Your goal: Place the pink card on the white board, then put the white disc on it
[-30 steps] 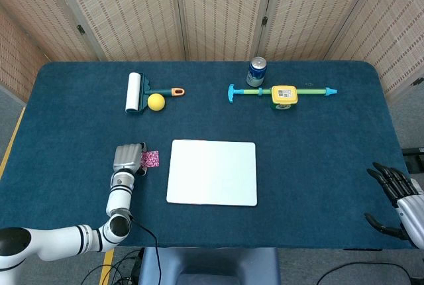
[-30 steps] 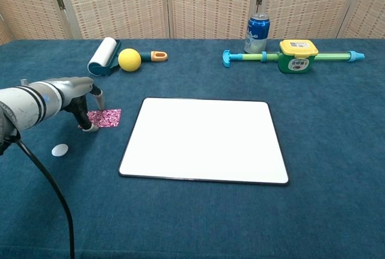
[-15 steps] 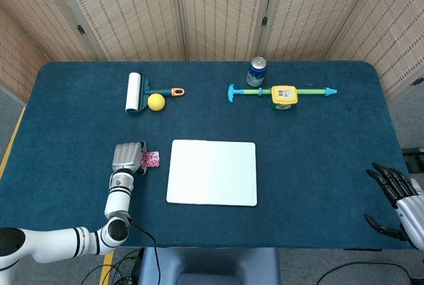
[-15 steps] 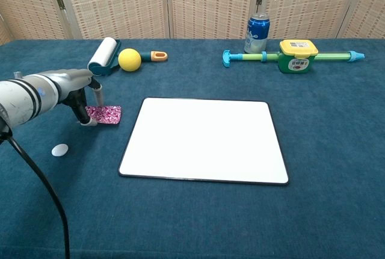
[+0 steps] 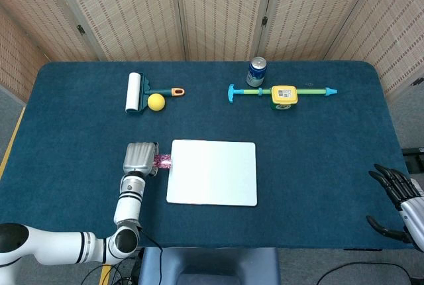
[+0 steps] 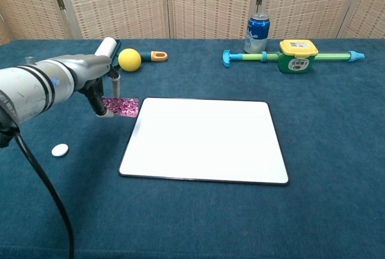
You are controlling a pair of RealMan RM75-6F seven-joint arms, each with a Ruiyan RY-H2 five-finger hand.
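Note:
The pink patterned card (image 6: 122, 106) hangs just above the cloth, pinched by my left hand (image 6: 96, 88), at the left edge of the white board (image 6: 204, 140). From the head view the card (image 5: 163, 161) peeks out to the right of my left hand (image 5: 140, 158) and touches the outline of the white board (image 5: 212, 172). The white disc (image 6: 60, 149) lies on the cloth to the near left, hidden under my arm in the head view. My right hand (image 5: 399, 200) hovers at the table's near right corner, fingers spread and holding nothing.
Along the back stand a lint roller (image 5: 134, 91), a yellow ball (image 5: 156, 101), a blue can (image 5: 256, 71) and a green-and-teal water gun (image 5: 283, 94). The blue cloth table (image 5: 318, 146) ends just in front of the board.
My left hand has lifted the pink card off the cloth and carried it to the right, up to the board's left edge. The disc and right hand have not moved.

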